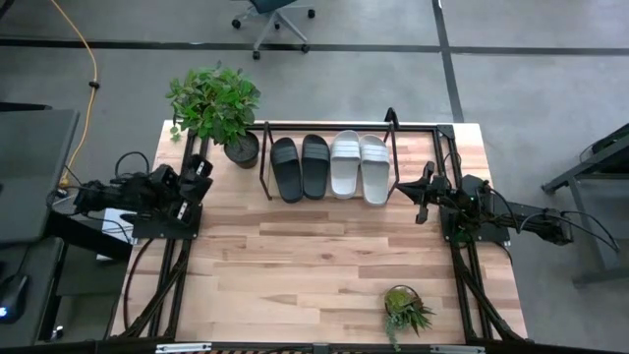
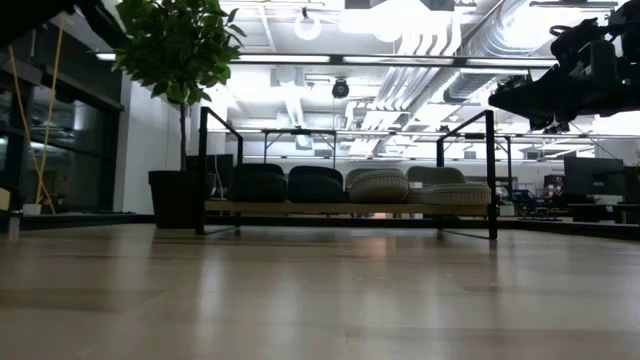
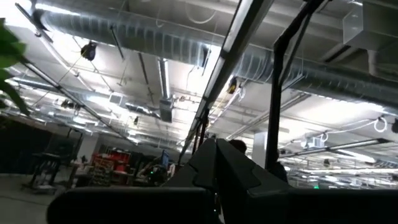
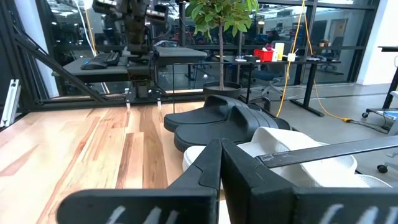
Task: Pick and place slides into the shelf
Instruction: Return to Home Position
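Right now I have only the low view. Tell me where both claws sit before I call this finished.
Observer: From above, the left claw is at the left edge of the table, beside the potted plant and well apart from the shelf.
Operator: Now give me the right one.
Observer: The right claw is just off the shelf's right end, next to the outer grey slide and pointing along the row.
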